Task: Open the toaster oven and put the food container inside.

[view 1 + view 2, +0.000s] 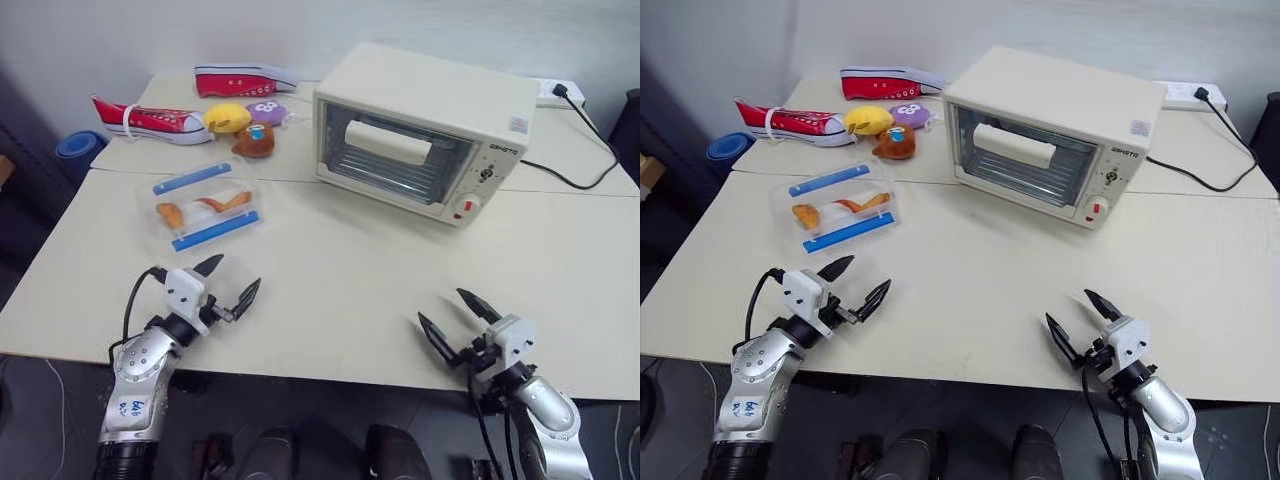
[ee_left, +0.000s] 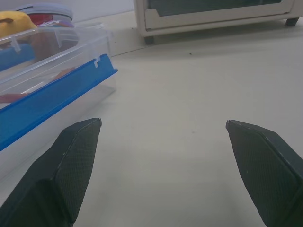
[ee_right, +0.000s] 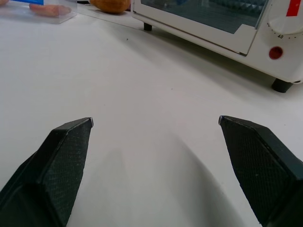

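Nearest the camera, at the lower left of the head view, the left gripper (image 1: 228, 282) hovers over the front edge of the table (image 1: 350, 300) with its jaws spread wide and nothing between them. At the lower right, the right gripper (image 1: 458, 322) sits at about the same depth, its jaws likewise wide apart and empty. In each wrist view the two black fingers (image 2: 66, 172) stand well apart over bare cream tabletop.

Just beyond the left gripper, left of centre, the food container (image 1: 205, 206) lies flat on the table, lid on, with a blue clip along each long side and orange food pieces showing through the clear plastic. It is near the left gripper but not touching it, and well apart from the right one.

Farther back, in the upper middle to upper right of the frame, the toaster oven (image 1: 425, 130) stands on the table with its glass door shut, the wide cream handle across the top of the door and the knobs and red button at its right end. Its black cord (image 1: 585, 150) runs off toward the upper right corner.

At the far upper left lie two red sneakers (image 1: 150, 120) and, between them and the oven, a few small plush toys (image 1: 245, 125).
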Controlling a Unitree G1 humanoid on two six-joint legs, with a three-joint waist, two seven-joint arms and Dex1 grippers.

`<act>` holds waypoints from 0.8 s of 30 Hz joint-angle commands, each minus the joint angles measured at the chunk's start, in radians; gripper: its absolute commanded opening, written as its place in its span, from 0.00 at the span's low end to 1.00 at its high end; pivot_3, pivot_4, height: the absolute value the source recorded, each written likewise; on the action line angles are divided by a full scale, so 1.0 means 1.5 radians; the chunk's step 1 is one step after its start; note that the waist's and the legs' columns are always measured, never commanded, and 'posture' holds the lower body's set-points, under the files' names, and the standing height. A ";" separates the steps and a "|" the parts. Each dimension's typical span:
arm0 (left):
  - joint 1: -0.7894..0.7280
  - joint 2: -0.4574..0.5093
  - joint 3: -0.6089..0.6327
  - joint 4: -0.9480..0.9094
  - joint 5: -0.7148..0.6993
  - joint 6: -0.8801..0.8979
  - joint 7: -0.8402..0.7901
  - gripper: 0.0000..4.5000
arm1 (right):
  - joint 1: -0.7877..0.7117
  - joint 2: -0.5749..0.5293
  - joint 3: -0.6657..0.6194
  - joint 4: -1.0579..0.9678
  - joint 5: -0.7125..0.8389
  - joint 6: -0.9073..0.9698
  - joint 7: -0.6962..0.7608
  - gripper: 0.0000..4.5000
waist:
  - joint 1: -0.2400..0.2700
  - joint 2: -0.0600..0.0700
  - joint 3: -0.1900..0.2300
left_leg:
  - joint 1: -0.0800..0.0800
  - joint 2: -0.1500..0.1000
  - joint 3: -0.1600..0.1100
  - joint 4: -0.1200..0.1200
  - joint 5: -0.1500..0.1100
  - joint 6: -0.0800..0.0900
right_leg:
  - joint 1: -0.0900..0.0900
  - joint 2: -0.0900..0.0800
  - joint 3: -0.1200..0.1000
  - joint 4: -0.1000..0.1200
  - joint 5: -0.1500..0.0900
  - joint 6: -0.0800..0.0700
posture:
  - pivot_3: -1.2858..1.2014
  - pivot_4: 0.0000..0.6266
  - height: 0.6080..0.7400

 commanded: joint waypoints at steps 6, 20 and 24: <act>0.009 0.060 0.064 -0.109 -0.209 0.124 -0.114 1.00 | -0.064 -0.013 0.017 -0.086 0.074 0.082 0.019 0.99 | -0.004 0.000 0.001 | -0.001 0.001 0.001 0.001 0.000 0.000 | -0.002 0.000 0.002 0.001 0.001 -0.001 | 0.52 0.24 1.00; -0.129 0.201 0.095 -0.158 -0.375 0.302 -0.229 1.00 | -0.470 -0.043 0.052 0.034 0.055 0.310 -0.005 0.99 | -0.016 0.001 0.002 | -0.002 0.005 0.002 0.001 -0.001 -0.001 | -0.004 0.004 0.002 0.000 0.002 -0.003 | 0.52 0.24 1.00; -0.111 0.180 0.078 -0.165 -0.355 0.297 -0.222 1.00 | -0.529 -0.028 0.055 0.074 0.047 0.309 -0.006 0.99 | -0.019 0.001 0.002 | -0.002 0.005 0.003 0.001 -0.001 -0.001 | -0.004 0.004 0.002 0.000 0.002 -0.003 | 0.52 0.24 1.00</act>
